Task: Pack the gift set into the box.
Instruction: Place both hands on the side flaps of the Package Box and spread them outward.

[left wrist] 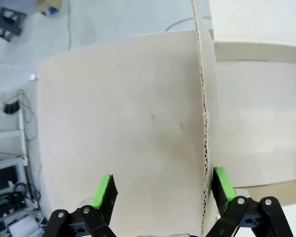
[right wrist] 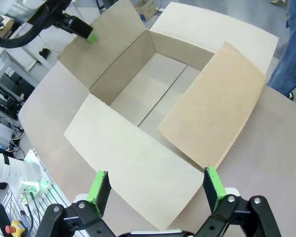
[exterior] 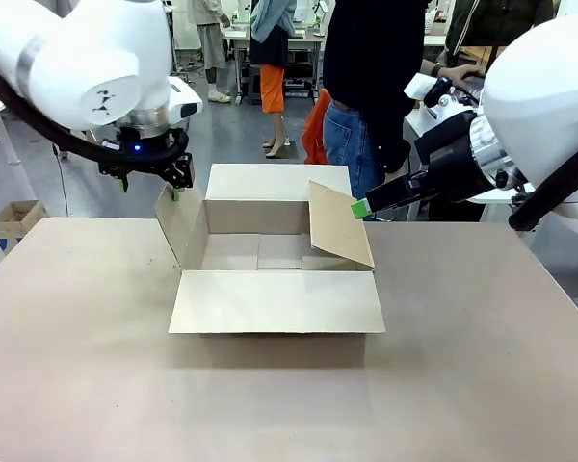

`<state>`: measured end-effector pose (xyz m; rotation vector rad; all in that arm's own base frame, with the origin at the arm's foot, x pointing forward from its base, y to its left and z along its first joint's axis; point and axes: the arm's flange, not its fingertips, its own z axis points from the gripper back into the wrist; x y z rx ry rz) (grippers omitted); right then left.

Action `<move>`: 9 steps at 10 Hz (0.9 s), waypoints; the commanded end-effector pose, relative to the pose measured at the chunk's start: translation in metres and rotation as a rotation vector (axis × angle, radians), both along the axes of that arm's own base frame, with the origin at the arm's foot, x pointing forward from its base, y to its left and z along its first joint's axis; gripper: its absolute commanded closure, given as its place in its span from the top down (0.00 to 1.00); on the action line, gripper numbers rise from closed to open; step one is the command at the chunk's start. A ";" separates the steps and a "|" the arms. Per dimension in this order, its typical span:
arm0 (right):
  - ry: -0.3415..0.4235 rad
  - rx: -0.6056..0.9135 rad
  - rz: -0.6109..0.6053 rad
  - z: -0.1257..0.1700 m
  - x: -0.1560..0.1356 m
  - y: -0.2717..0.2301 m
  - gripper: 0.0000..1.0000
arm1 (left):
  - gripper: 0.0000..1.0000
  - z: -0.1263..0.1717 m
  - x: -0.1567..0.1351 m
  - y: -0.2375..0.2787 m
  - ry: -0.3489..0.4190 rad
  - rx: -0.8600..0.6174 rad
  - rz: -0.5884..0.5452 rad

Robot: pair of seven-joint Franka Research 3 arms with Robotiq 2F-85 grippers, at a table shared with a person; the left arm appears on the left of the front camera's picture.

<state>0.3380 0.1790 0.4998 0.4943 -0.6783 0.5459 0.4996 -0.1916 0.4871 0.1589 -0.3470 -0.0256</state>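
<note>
The box (exterior: 275, 252) is a large brown carton standing open in the middle of the table. Its near flap (exterior: 276, 301) lies flat toward me and its far flap (exterior: 279, 180) is folded back. The left flap (exterior: 180, 226) stands up, leaning outward, and the right flap (exterior: 339, 226) leans in over the opening. My left gripper (exterior: 173, 191) is open at the left flap's top edge. In the left wrist view that flap edge (left wrist: 204, 123) runs between the fingers, close to one pad (left wrist: 222, 186). My right gripper (exterior: 359, 207) is open beside the right flap (right wrist: 214, 106), with nothing held. The box floor (right wrist: 148, 94) is bare.
A person (exterior: 366, 87) in a dark top and jeans stands just behind the box at the far side. A small brown carton (exterior: 17, 217) sits on the floor off the table's left edge. Bare tabletop (exterior: 270, 404) spreads in front of the box.
</note>
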 end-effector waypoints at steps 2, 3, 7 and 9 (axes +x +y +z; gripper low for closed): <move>-0.002 -0.005 0.007 0.002 -0.001 -0.001 1.00 | 1.00 -0.020 -0.007 0.038 0.028 -0.144 0.001; -0.002 -0.005 0.007 0.002 -0.001 -0.001 1.00 | 1.00 -0.028 -0.008 0.052 0.037 -0.176 0.021; -0.002 -0.005 0.007 0.002 -0.001 -0.001 1.00 | 1.00 -0.074 -0.015 0.103 0.087 -0.405 0.063; -0.002 -0.005 0.007 0.002 -0.001 -0.001 1.00 | 1.00 -0.063 -0.007 0.093 0.071 -0.320 0.093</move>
